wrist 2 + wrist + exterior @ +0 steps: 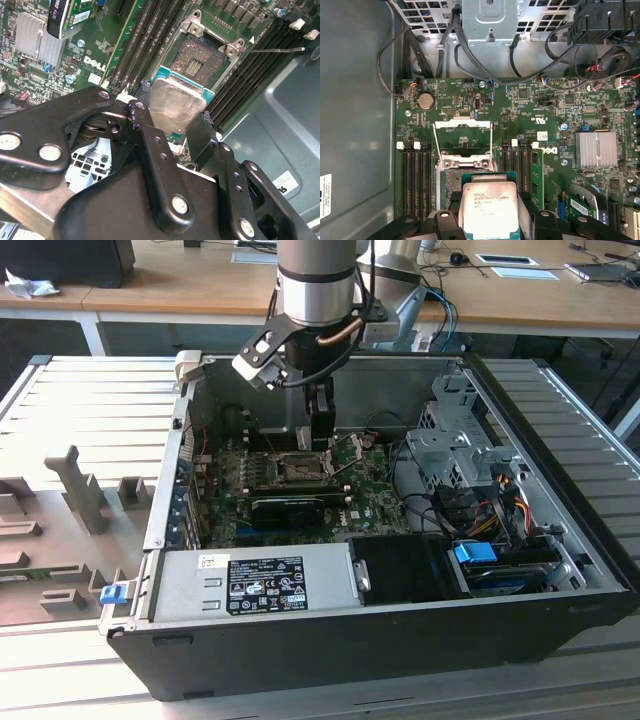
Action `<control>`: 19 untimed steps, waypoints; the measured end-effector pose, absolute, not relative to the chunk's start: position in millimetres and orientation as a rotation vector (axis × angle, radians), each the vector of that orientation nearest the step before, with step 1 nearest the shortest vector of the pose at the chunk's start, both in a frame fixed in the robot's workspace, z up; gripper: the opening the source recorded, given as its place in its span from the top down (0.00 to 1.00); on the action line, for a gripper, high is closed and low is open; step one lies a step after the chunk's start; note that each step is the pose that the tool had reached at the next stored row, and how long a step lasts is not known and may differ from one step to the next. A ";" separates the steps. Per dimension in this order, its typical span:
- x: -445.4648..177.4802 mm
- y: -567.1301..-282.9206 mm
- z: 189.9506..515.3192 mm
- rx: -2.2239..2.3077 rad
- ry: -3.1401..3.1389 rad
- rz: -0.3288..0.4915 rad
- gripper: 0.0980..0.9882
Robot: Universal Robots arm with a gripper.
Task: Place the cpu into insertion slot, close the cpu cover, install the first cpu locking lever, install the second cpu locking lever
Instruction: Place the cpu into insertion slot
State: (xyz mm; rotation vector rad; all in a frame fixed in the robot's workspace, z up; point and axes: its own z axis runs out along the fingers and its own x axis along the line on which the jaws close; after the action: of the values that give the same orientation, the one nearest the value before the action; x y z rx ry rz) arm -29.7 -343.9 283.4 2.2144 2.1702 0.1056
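Observation:
In both wrist views my gripper (170,120) (490,222) is shut on the cpu (176,106) (490,206), a square chip with a pale silvery face and a green edge, gripped by two opposite sides. The chip hangs tilted just above the board, partly over the insertion slot (200,57) (451,179), whose dark pin field lies bare. The cpu cover (463,127) stands swung open beyond the socket. A thin locking lever (275,49) sticks out sideways, unlatched. In the exterior view the gripper (319,432) hangs inside the open case over the socket (300,468).
Memory slots (415,175) flank the socket on both sides. A black expansion card (290,508) and the grey power supply box (255,580) lie nearer the exterior camera. A silver drive cage (455,440) with cables stands at the exterior view's right. A finned heatsink (596,149) rises nearby.

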 end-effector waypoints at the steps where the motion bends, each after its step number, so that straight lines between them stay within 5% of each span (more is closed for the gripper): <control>1: -29.7 -343.9 283.2 2.214 2.170 0.106 0.52; 19: -30.0 -341.1 277.1 2.214 2.170 0.106 0.52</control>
State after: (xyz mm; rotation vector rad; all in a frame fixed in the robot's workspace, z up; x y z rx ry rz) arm -30.0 -341.1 277.1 2.2144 2.1702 0.1057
